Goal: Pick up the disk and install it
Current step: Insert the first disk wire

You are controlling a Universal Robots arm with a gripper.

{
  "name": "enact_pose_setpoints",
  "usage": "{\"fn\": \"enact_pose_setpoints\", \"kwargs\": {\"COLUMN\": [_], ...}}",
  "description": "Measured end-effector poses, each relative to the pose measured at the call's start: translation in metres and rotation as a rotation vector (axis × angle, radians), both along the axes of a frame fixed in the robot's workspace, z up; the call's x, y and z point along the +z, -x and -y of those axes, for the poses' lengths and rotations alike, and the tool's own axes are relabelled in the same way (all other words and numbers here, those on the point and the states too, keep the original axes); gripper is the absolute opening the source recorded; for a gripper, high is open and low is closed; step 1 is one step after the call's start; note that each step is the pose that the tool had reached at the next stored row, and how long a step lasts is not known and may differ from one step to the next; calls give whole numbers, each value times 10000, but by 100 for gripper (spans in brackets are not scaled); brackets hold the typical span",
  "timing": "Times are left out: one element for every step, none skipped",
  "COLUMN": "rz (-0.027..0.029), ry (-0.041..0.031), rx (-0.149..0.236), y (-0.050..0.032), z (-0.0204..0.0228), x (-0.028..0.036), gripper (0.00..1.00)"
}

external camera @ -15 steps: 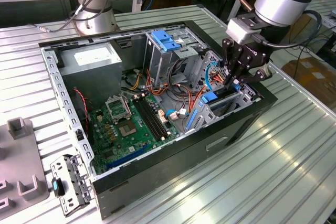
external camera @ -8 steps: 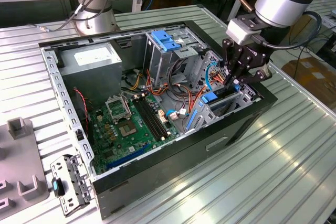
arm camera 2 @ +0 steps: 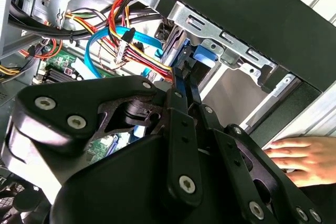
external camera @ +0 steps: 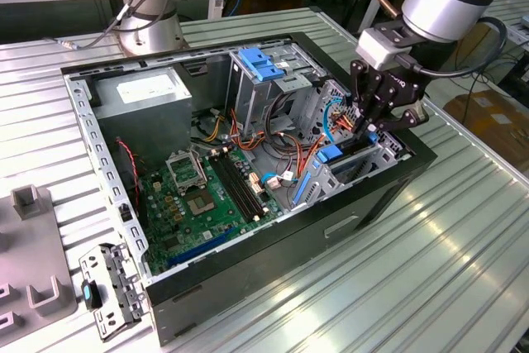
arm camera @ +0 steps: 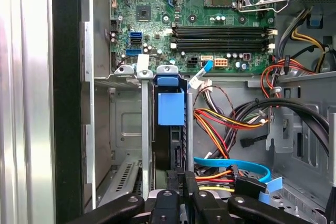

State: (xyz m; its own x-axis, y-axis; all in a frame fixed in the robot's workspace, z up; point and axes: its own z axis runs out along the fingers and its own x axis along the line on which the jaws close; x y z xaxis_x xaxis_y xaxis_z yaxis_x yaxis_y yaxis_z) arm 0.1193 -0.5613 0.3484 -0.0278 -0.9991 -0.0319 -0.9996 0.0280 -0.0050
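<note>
The disk [arm camera: 170, 107] stands on edge in a slot of the metal drive cage [arm camera: 123, 124] at the case's front corner, its blue carrier [external camera: 329, 154] facing up. In the second wrist view the blue carrier [arm camera 2: 203, 56] lies just past my fingertips. My gripper [external camera: 374, 126] hangs over the cage on the exterior view's right. In both wrist views its black fingers [arm camera: 191, 187] are drawn close together at the near end of the disk, pinching the thin blue rail [arm camera 2: 181, 72].
The open case holds a green motherboard [external camera: 202, 196], a power supply [external camera: 153, 93] and a tall bay with a blue latch [external camera: 260, 64]. Loose coloured cables [arm camera: 226, 119] and a blue flat cable [arm camera: 233, 163] crowd the cage. A person's hand [arm camera 2: 299, 156] rests outside the case wall.
</note>
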Motion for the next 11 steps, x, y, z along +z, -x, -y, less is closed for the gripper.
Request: {"fn": "enact_pose_setpoints", "kwargs": {"rz": [0,0,1,0,1,1,1,1,1,1,1], "ry": [0,0,-1,0,0,0,-2,-4,-6,-7,-7], "rx": [-14,-22,-26,-27,-28,-28,-29,-29,-28,-29,-28], "y": [5,9,10,10,11,11,11,11,11,11,11], "z": [0,0,0,0,-1,-1,-1,0,-1,0,0], "x": [0,0,0,0,-1,-4,-8,-11,-15,-19,-19], "gripper": [16,16,16,16,16,16,16,16,16,16,16]}}
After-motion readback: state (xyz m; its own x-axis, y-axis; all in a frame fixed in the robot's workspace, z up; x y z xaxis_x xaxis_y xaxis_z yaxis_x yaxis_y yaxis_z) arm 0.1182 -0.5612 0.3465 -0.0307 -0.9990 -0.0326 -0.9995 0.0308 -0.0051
